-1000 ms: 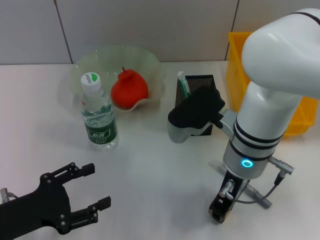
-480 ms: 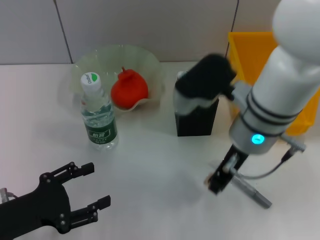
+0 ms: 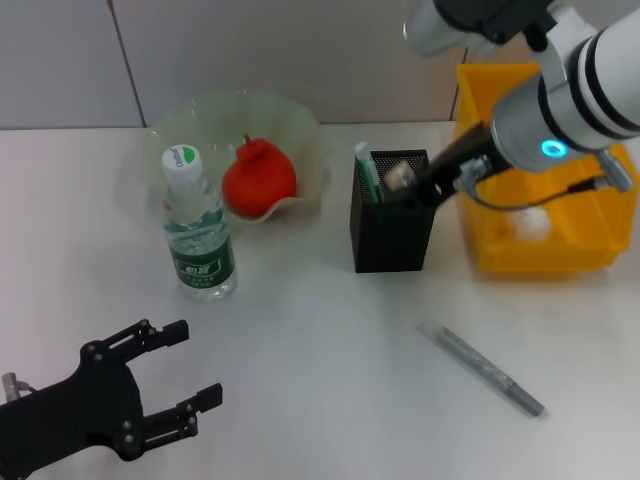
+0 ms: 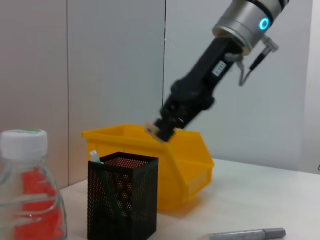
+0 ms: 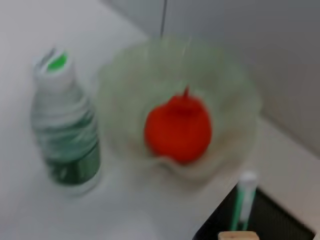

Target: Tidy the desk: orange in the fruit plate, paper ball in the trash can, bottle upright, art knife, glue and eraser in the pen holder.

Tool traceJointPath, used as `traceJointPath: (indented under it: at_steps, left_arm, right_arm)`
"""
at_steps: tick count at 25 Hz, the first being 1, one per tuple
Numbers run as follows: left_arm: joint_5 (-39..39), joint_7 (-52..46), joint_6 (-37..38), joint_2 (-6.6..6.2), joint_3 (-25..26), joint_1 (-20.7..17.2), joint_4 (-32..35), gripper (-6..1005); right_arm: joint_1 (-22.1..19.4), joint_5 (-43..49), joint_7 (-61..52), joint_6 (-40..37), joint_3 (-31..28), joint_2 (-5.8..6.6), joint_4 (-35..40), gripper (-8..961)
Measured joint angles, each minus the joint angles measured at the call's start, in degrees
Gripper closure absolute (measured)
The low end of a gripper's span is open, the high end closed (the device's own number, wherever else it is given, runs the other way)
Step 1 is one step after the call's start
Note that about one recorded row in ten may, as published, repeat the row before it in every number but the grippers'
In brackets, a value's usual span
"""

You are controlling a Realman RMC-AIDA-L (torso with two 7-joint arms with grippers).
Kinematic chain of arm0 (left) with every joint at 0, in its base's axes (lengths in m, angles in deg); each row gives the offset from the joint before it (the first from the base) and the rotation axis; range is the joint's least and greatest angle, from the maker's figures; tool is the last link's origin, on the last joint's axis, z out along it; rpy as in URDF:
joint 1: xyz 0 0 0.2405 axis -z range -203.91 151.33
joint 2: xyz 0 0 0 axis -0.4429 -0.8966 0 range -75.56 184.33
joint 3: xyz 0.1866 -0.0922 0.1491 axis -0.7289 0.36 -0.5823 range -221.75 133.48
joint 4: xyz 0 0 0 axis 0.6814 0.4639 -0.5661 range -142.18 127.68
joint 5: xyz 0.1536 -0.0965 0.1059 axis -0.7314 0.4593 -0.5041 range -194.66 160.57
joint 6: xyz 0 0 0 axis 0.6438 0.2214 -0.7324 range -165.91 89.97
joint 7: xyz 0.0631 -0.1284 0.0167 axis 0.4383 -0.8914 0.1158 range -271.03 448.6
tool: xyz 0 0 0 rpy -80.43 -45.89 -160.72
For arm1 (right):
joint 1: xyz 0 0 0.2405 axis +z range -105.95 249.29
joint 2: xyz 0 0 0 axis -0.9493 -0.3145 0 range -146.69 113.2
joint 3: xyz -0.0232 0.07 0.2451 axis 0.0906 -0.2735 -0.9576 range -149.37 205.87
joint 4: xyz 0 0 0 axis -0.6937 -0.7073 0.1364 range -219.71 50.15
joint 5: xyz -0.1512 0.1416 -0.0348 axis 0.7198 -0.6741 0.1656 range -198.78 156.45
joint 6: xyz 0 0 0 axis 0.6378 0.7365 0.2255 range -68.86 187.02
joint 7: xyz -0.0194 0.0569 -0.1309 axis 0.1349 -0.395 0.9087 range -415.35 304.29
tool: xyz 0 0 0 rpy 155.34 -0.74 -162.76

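The right gripper, fingers pinched on a small pale block eraser, hangs directly above the open black mesh pen holder near the worktop's far edge.

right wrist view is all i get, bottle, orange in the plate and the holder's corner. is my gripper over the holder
Observer: Yes. In the head view the right gripper hangs over the mouth of the pen holder, carrying a small pale block, likely the eraser.
Operator: is it inside the holder yet
Observer: No. The left wrist view shows the eraser above the holder's rim, with open air between.
Operator: whats left on the desk
Observer: The art knife lies flat on the table, on the side of the holder nearer the robot.
Operator: and the left arm
Observer: The left gripper is open and idle at the near left edge.
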Motion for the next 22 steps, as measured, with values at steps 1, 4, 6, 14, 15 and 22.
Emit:
traceJointPath:
  at_steps: [1, 4, 6, 14, 15, 22]
  left_arm:
    - [0.01, -0.07, -0.03, 0.01, 0.0, -0.02, 0.01, 200]
    - [0.09, -0.2, -0.07, 0.03, 0.01, -0.13, -0.01, 200]
    - [0.09, -0.25, -0.09, 0.04, 0.08, -0.18, -0.01, 200]
    - [-0.15, -0.3, 0.0, 0.29, 0.71, 0.19, 0.0, 201]
    - [-0.15, -0.3, 0.0, 0.29, 0.71, 0.19, 0.0, 201]
    - [-0.11, -0.34, 0.16, 0.37, 0.7, 0.71, 0.0, 201]
  right_arm:
    - [-0.39, 0.03, 0.71, 1.89, 0.0, 0.0, -0.45, 629]
    - [-0.88, 0.4, 1.89, 7.04, 0.44, 0.01, -3.37, 620]
    - [-0.5, 1.42, 1.95, 9.0, 0.66, 0.03, -5.97, 614]
    - [-0.66, 3.15, 2.72, 18.14, 3.38, -0.08, -13.42, 590]
    - [-0.64, 3.15, 2.73, 18.81, 4.02, -0.08, -14.22, 587]
    - [-0.17, 3.19, 2.75, 19.93, 4.79, -0.11, -15.83, 566]
